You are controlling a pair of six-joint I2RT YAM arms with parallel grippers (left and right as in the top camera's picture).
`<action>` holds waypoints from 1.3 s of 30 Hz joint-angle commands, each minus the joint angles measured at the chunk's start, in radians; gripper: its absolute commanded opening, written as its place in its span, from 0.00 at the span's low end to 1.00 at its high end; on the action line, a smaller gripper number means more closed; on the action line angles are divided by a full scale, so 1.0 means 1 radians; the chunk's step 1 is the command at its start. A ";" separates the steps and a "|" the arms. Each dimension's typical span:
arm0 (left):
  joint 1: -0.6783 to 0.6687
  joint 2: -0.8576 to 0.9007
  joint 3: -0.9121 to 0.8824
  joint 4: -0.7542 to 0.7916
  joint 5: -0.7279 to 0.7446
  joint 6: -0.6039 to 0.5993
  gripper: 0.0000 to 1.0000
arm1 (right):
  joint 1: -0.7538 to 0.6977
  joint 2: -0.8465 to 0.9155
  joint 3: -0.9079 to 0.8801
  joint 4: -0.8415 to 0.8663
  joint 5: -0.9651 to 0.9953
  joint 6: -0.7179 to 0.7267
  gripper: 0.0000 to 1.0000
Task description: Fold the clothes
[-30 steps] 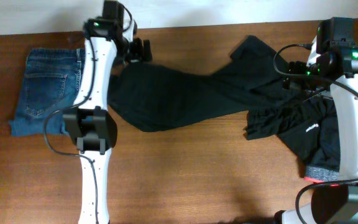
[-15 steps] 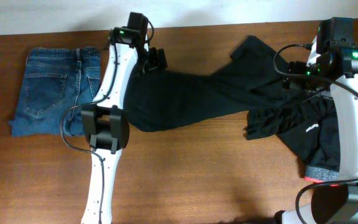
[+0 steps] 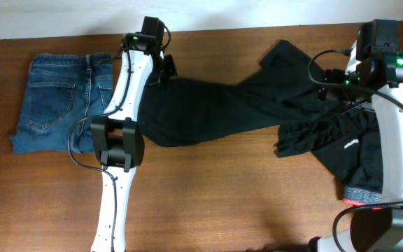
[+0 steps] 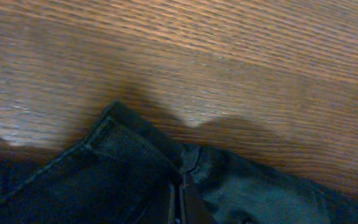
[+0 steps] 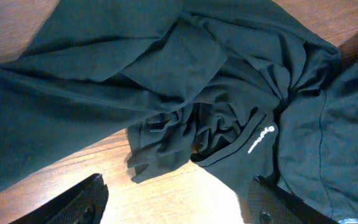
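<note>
The long black trousers (image 3: 208, 105) lie spread across the far middle of the table. Their waistband corner (image 4: 123, 149) shows in the left wrist view. My left gripper (image 3: 166, 68) is at the trousers' far left end, its fingers (image 4: 188, 205) pressed together on the waistband fabric. Folded blue jeans (image 3: 54, 101) lie at the far left. A second black garment (image 3: 348, 150) with a small white logo (image 5: 261, 138) lies bunched at the right, overlapping the trousers' legs. My right gripper (image 3: 333, 89) hovers above that bunched cloth, and its open fingers (image 5: 73, 199) hold nothing.
The table's far edge (image 3: 208, 31) runs just behind the left gripper. Bare wood (image 3: 243, 203) fills the near half of the table. The left arm's forearm (image 3: 121, 140) crosses the gap between the jeans and the trousers.
The left arm moved down to the trousers' waistband, then its jaws closed there. The right arm has not moved.
</note>
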 commanded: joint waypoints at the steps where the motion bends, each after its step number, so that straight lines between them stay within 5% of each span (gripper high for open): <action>1: 0.016 0.016 0.057 -0.028 -0.010 -0.001 0.01 | -0.005 -0.014 0.016 0.003 0.005 0.004 0.77; 11: 0.019 -0.164 0.309 -0.441 -0.034 0.025 0.00 | -0.005 -0.014 0.016 0.003 0.005 0.004 0.78; 14: 0.013 -0.203 0.309 -0.439 0.018 0.172 0.01 | -0.005 -0.014 0.016 0.003 0.005 0.004 0.80; 27: -0.024 -0.266 0.301 -0.439 0.051 0.176 0.01 | -0.005 -0.014 0.016 -0.008 0.002 -0.023 0.81; 33: -0.024 -0.422 0.093 -0.439 -0.058 0.175 0.01 | -0.005 -0.014 0.016 -0.008 0.002 -0.023 0.81; 39: -0.015 -0.643 -0.301 -0.439 -0.082 0.167 0.01 | -0.005 -0.014 0.016 -0.008 0.002 -0.023 0.81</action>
